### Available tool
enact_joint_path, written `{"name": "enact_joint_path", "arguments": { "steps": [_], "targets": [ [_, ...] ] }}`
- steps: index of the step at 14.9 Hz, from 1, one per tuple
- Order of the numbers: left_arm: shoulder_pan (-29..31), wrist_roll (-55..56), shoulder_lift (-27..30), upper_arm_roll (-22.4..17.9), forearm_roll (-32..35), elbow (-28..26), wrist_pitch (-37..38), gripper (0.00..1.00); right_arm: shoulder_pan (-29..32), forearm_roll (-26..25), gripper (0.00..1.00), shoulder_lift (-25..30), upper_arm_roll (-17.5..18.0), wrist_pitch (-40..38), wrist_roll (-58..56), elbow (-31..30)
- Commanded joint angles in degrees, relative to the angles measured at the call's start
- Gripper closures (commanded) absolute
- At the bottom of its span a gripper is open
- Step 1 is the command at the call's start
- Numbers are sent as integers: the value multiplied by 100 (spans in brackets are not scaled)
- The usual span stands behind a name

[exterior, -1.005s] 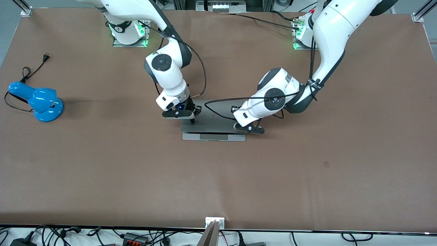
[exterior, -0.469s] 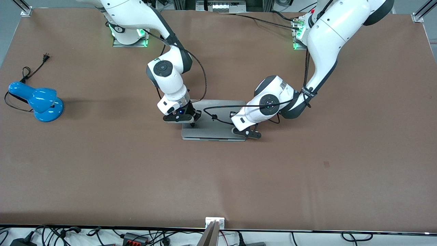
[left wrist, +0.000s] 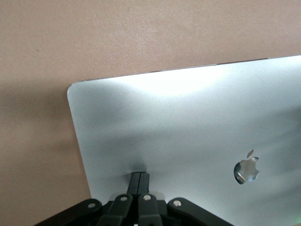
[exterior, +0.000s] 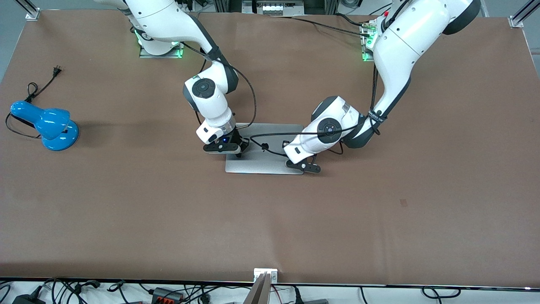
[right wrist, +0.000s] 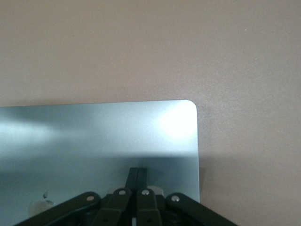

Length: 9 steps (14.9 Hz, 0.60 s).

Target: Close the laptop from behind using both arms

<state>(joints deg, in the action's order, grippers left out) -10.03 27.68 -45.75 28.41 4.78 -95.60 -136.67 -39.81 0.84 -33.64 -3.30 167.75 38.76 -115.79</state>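
Lying at mid-table: laptop (exterior: 270, 162), lid down and looking fully closed, silver-grey top facing up, apple logo (left wrist: 247, 170) showing on the lid in the left wrist view.

Pressing on the lid near the corner toward the left arm's end of the table: left gripper (exterior: 302, 166), fingers (left wrist: 139, 181) drawn fully together, tips touching the metal, nothing held between them.

Pressing on the lid near the corner toward the right arm's end: right gripper (exterior: 238, 153), fingers (right wrist: 138, 178) likewise drawn fully together, tips touching the lid, gripping nothing.

Reaching in from the bases along the edge farthest from the front camera: left arm (exterior: 394, 55) and right arm (exterior: 202, 90), both bending down to the laptop, black cables (exterior: 270, 137) hanging across the lid between them.

Resting well apart from the laptop, toward the right arm's end of the table (exterior: 270, 223): blue desk lamp (exterior: 46, 124), its black cord (exterior: 40, 86) trailing loose on the brown surface, plug lying unconnected.
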Motion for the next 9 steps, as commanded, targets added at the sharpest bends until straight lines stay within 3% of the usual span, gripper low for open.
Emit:
{"name": "enact_joint_path", "arguments": {
  "steps": [1,9],
  "targets": [
    [-104,89,-118,-116,182,164,-62,100,-71,-102,100,-90,-65,82,44,83],
    [-61,106,-31,-117,182,164,-18,100,-62,-102,100,-125,-65,179,0,83]
  ]
}}
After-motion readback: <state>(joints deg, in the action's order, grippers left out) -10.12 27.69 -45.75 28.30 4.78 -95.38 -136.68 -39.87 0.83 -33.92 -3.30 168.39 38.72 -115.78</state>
